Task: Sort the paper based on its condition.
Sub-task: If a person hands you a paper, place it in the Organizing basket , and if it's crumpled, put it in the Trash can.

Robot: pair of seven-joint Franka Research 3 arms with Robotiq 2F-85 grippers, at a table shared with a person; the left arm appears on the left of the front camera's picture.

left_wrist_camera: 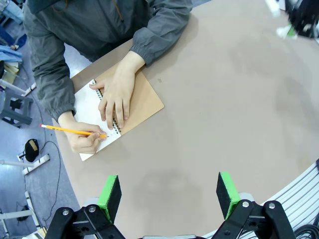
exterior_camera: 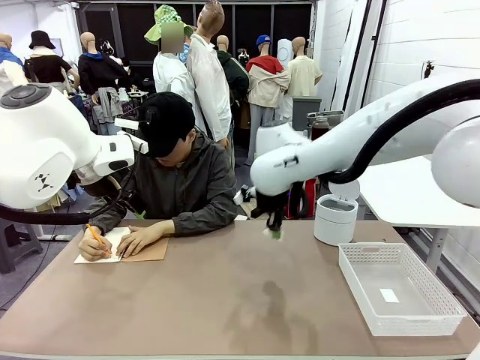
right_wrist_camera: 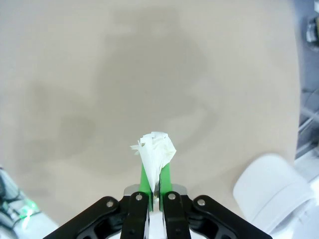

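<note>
The brown table [exterior_camera: 225,300] lies matte below me, faintly blotched with shadow, and a white block wall rises at the upper right of the front view. At the left of that frame a person bends over a tan notebook [left_wrist_camera: 144,99], one hand [left_wrist_camera: 115,97] flat on it, the other hand [left_wrist_camera: 84,142] holding an orange pencil [left_wrist_camera: 70,130].

My right claw [right_wrist_camera: 155,174] is pressed together, pinching a crumpled paper [right_wrist_camera: 156,148]. The wad pokes out just past my green pads [right_wrist_camera: 144,178], above bare table near the frame's centre. My left claw [left_wrist_camera: 169,196] stands spread over bare table.

At the lower right sits a white mesh basket [exterior_camera: 412,324] with a small flat white piece [exterior_camera: 388,295] on its floor. Just behind it stands a round white bin [exterior_camera: 334,221]; I cannot tell what is in it.
</note>
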